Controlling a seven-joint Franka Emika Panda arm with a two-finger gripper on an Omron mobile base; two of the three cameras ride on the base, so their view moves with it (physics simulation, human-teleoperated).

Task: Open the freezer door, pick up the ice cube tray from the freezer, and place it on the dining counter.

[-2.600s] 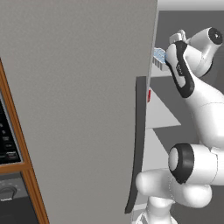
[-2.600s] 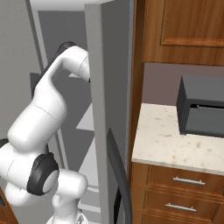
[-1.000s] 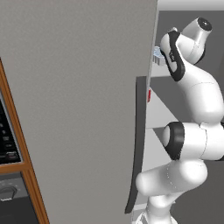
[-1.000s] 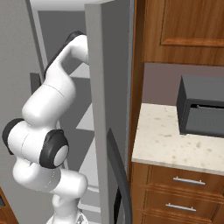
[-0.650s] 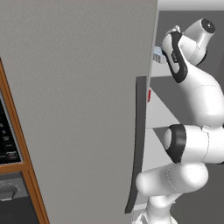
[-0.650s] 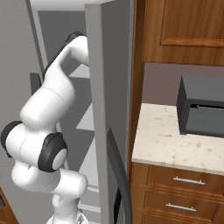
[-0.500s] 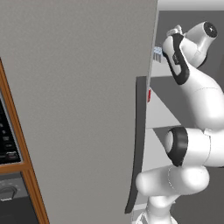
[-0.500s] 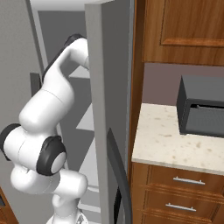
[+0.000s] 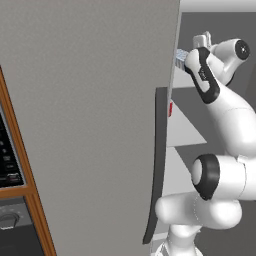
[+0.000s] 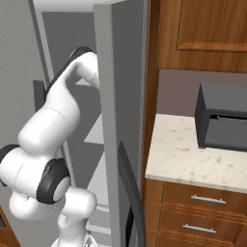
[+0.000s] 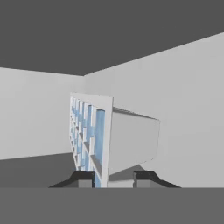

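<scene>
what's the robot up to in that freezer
The freezer door stands open and the white arm reaches onto an upper shelf of the freezer. Its claw is closed around the near edge of the pale blue ice cube tray, which is upright. The tray is not yet out of the freezer.

The robot is a glossy white jointed arm point(image 9: 227, 117) built of thick rounded tubular segments with smooth shells. Wide dark rings point(image 9: 205, 176) band the bulbous lower joints, seen in both base views, and a long black curved strip point(image 9: 202, 77) runs along the slimmer upper link. A small dark round cap point(image 9: 243, 48) closes the end of the top joint. The two small dark finger tips point(image 11: 85, 176) are blunt and blocky. No cables or screws can be made out.
</scene>
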